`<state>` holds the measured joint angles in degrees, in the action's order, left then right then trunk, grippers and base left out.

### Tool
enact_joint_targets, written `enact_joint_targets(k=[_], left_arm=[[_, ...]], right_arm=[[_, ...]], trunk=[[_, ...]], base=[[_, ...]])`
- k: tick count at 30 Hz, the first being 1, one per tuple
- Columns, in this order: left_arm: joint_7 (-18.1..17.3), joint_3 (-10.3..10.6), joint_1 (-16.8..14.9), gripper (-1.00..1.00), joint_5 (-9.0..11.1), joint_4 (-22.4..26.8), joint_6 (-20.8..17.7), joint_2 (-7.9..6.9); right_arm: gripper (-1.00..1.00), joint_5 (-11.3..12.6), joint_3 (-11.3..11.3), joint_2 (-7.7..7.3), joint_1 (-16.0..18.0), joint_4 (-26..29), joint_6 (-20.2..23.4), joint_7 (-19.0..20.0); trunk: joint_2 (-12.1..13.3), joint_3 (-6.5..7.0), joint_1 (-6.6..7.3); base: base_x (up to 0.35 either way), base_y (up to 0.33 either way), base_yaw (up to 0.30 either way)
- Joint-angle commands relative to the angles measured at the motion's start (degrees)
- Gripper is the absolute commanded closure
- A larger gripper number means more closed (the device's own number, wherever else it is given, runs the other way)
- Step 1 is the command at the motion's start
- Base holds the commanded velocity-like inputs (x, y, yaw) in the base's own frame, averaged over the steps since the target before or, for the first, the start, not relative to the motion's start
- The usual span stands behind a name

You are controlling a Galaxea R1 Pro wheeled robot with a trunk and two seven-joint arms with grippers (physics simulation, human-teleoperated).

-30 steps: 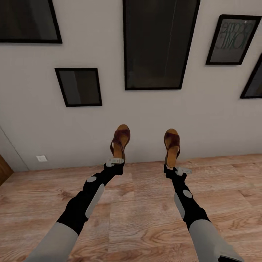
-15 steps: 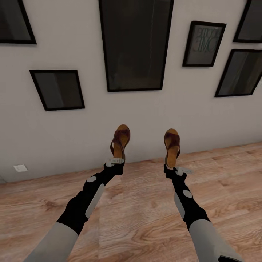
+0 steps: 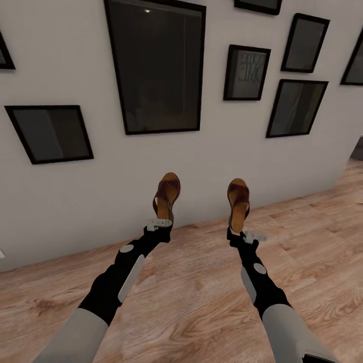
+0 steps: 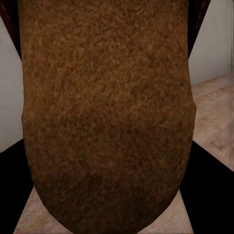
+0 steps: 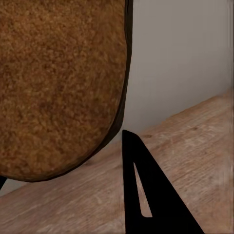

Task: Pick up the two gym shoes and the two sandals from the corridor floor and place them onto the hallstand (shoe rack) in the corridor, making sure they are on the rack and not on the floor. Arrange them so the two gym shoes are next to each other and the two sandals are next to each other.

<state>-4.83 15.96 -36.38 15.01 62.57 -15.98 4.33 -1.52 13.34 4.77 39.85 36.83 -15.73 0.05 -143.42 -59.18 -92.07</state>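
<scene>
While the base is in transit, 2 sandals ride aloft: left sandal clamped heel-down in the left gripper, right sandal likewise in the right gripper. Held upright, probably to clear the corridor floor. Framed pictures line the wall ahead.

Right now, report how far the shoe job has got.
In hand: the left claw holds one sandal and the right claw holds the other sandal, both lifted above the corridor floor. Left: racking both sandals; the gym shoes' status can't be judged.
</scene>
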Motion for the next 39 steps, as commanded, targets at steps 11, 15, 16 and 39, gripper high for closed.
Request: enact_joint_targets(k=[11,15,16,39], left_arm=[[-0.09,-0.13,-0.01,1.0,0.46,0.09,-0.36,-0.1],[-0.09,-0.14,-0.01,1.0,0.46,0.09,-0.36,-0.11],[-0.09,-0.14,-0.01,1.0,0.46,0.09,-0.36,-0.11],[-0.09,-0.22,-0.01,1.0,0.46,0.09,-0.36,-0.16]], right_arm=[[1.0,-0.15,0.2,0.06,0.06,-0.09,-0.18,0.1],[1.0,-0.15,0.2,0.06,0.06,-0.09,-0.18,0.12],[1.0,-0.15,0.2,0.06,0.06,-0.09,-0.18,0.13],[1.0,-0.15,0.2,0.06,0.06,-0.01,-0.18,0.14]], trunk=[[-0.02,0.4,0.01],[-0.02,0.46,0.01],[-0.02,0.46,0.01],[-0.02,0.46,0.01]], base=[[0.0,0.0,-0.263],[0.0,0.0,-0.285],[0.0,0.0,-0.29],[0.0,0.0,-0.292]])
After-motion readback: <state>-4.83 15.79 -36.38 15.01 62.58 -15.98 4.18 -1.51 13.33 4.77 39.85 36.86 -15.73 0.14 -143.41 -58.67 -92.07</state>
